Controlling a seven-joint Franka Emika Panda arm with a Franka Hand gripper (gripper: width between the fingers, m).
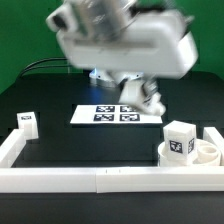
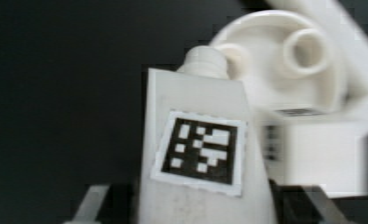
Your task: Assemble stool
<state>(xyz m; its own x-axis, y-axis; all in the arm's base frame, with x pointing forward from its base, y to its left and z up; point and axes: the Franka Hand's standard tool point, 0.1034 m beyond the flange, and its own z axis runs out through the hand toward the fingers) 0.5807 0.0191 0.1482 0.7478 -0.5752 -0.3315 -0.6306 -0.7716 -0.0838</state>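
Observation:
My gripper (image 2: 206,208) is shut on a white stool leg (image 2: 199,130), a chunky block with a black-and-white tag and a rounded peg at its far end. Dark fingers (image 2: 96,205) show on either side of it. In the exterior view the gripper (image 1: 142,97) holds this leg (image 1: 151,100) above the table in front of the marker board's right part. The round seat disc (image 1: 203,153) lies at the exterior view's right by the rail, with a tagged leg (image 1: 180,140) standing at it. Another leg (image 1: 27,122) stands at the left. In the wrist view, white parts with a round hole (image 2: 305,45) lie beyond the held leg.
A long white border rail (image 1: 100,178) runs along the front and turns up both sides of the black table. The arm's large white body (image 1: 120,40) fills the top of the exterior view and hides the table behind it.

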